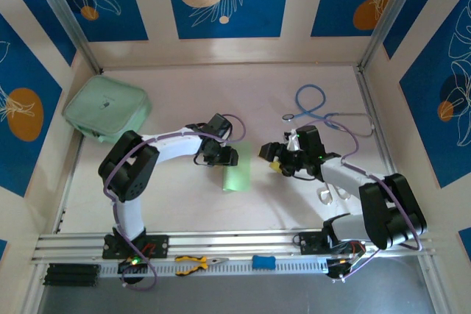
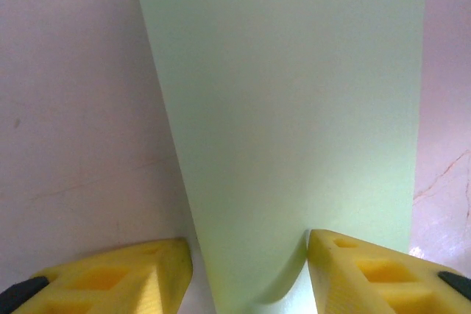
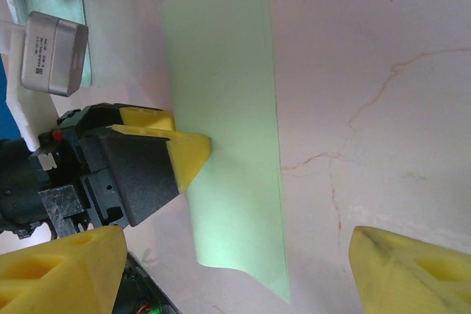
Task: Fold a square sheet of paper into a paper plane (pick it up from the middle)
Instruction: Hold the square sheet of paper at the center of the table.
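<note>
Yellow fingers (image 2: 110, 277) of the left gripper (image 2: 249, 248) are standing apart at the bottom of our left wrist view, and we are seeing the light-green sheet of paper (image 2: 294, 108) running away between them, its near edge curling up a little. One finger is lying over the sheet, the other over bare table (image 2: 66, 108). Nothing is being pinched, though we cannot tell whether that finger is pressing down. From the right wrist we are getting what that view is hiding: the sheet is lying as a long folded strip with layered edges, the left gripper's tip sitting over its long side. Our right gripper (image 3: 237, 237) is hanging spread wide over bare table beside the strip, holding nothing. From above we are placing the sheet mid-table between both grippers, well apart from the mint pouch (image 1: 107, 110) and the stethoscope (image 1: 320, 112).
</note>
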Robot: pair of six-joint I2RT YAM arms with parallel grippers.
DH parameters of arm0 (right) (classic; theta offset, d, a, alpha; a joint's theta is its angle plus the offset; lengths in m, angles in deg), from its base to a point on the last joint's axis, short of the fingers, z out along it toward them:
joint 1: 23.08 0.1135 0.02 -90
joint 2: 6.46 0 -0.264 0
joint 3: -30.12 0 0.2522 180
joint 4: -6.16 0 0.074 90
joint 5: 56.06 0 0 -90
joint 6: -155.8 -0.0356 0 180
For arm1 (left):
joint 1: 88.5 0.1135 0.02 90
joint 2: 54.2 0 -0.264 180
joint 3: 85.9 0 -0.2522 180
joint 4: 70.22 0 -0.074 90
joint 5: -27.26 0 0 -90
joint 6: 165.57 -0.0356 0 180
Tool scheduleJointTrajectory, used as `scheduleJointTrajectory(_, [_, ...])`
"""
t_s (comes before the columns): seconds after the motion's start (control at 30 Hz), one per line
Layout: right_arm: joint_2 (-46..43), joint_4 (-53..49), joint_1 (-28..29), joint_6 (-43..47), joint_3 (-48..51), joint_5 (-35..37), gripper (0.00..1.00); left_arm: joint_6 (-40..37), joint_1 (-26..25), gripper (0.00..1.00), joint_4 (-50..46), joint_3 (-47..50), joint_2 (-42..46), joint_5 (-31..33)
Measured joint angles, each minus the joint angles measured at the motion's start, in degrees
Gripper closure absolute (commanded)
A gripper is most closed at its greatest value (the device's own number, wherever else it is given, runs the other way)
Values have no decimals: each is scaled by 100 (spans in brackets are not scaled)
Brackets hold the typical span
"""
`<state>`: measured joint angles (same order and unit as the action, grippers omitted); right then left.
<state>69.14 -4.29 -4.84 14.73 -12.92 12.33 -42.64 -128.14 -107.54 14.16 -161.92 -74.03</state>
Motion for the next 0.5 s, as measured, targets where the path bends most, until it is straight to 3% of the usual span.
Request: scheduleJointTrajectory(0.5, [-15, -7, -85, 0, 20, 0, 20, -9, 0, 46, -127, -122, -85, -2])
